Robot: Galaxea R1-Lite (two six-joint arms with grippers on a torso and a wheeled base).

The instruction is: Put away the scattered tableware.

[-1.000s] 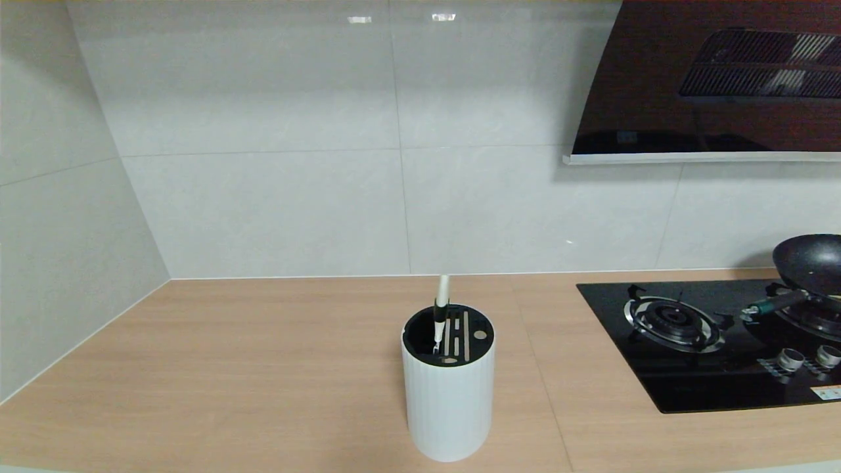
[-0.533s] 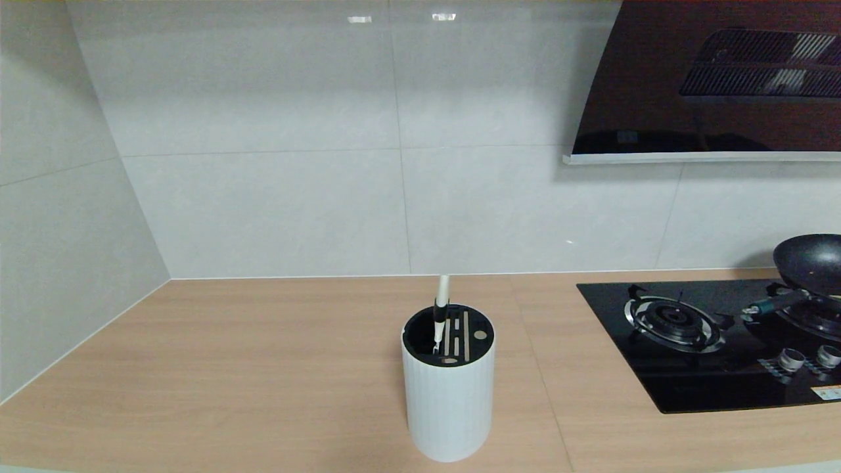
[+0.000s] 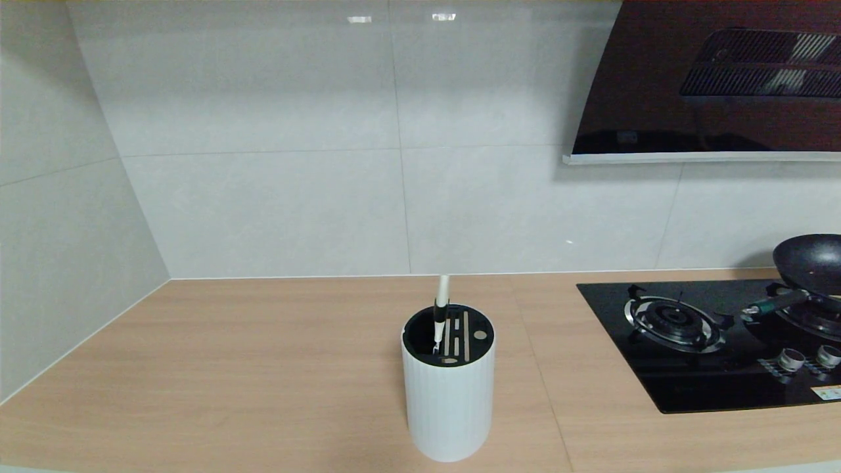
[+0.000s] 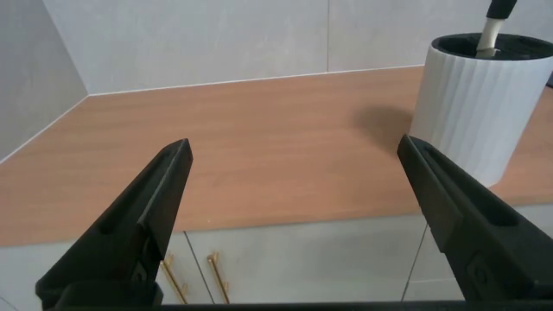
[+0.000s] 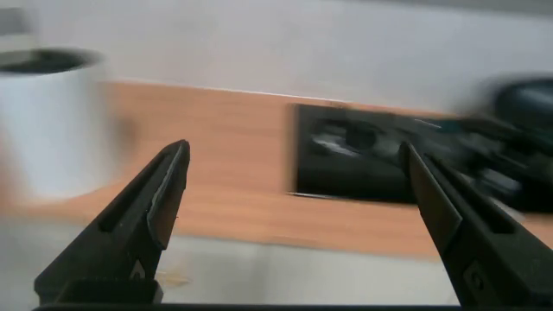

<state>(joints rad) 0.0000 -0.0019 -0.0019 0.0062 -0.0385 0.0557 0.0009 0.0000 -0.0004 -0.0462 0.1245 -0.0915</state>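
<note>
**Holder [image 3: 449,401] mid-counter, both sets of jaws spread**

White and ribbed, the holder stands upright on the wooden counter [image 3: 263,368] near its front edge, well apart from the black hob [image 3: 696,374] to the right. One utensil [image 3: 441,301] — pale handle with a dark band — stands in the holder's open compartment, beside the slotted black insert. A dark wok [image 3: 809,261] sits on the hob's right-hand burner, under the extractor hood [image 3: 709,85]. The left gripper [image 4: 294,154] is released and empty, facing the counter edge and the cabinet front [image 4: 285,259] below it. The right gripper [image 5: 294,155] is likewise released and empty — before it lie holder, counter and hob.
</note>
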